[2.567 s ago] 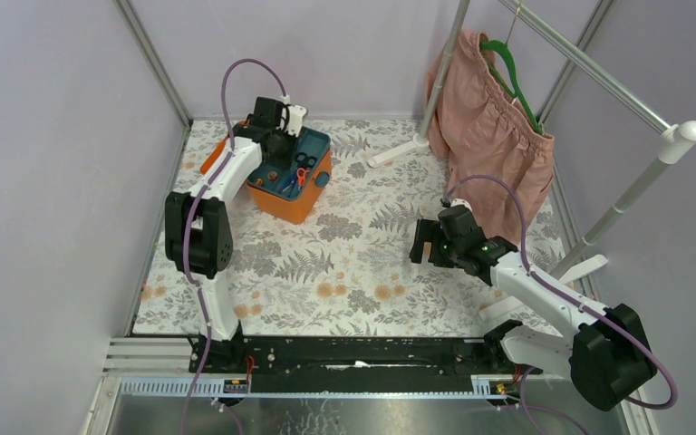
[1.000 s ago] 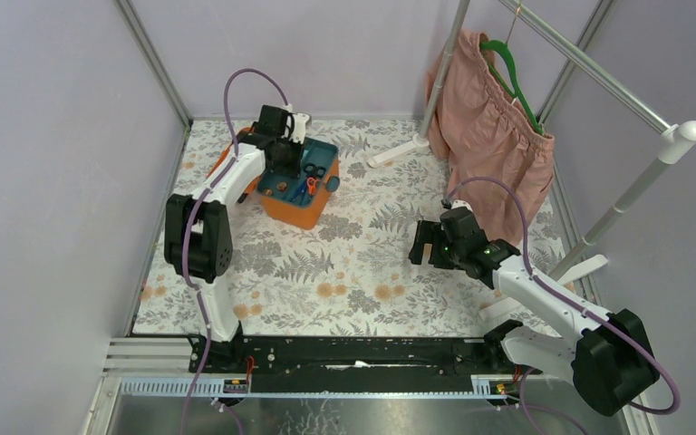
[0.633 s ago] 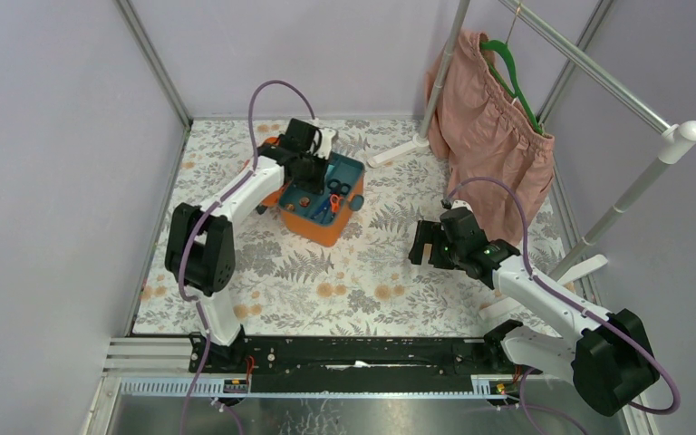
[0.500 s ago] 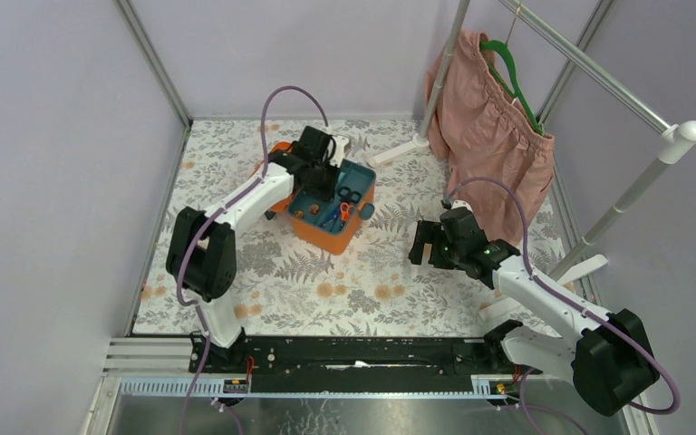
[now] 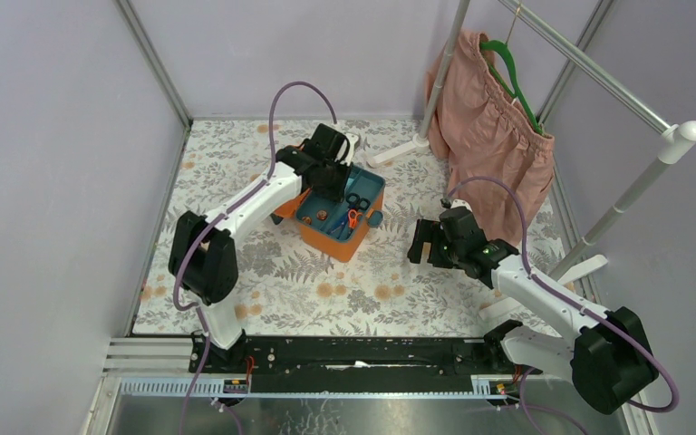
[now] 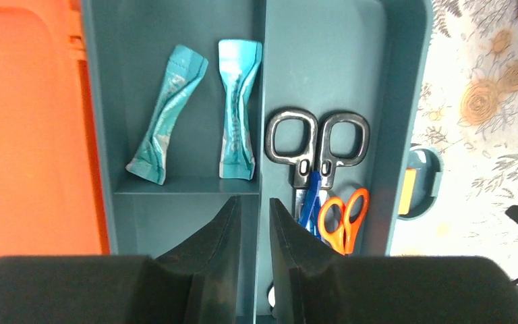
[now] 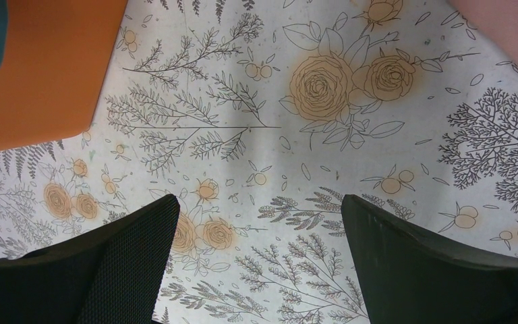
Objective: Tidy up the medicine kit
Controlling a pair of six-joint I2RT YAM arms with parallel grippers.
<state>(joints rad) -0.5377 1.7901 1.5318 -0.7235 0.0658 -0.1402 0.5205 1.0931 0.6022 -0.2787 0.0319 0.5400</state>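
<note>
The medicine kit (image 5: 330,243) is an orange box with its lid open and a teal divided tray (image 5: 369,187), at the table's middle back. My left gripper (image 5: 331,181) reaches into it. In the left wrist view the left gripper (image 6: 254,201) is opening around the tray's middle divider (image 6: 260,101). The tray holds two teal sachets (image 6: 238,108), black-handled scissors (image 6: 317,138) and orange scissors (image 6: 342,216). The orange lid (image 6: 27,128) lies to the left. My right gripper (image 5: 420,243) is open and empty just right of the kit, over the floral cloth (image 7: 260,202), with the kit's orange side (image 7: 40,67) at upper left.
A pink garment (image 5: 489,127) hangs on a green hanger (image 5: 510,68) from a metal rack at the back right. The rack's white foot (image 5: 399,149) lies behind the kit. Purple walls close the left, back and right sides.
My left gripper has dragged the medicine kit from the back left to the right and nearer, toward the right gripper. The right arm has barely moved.
</note>
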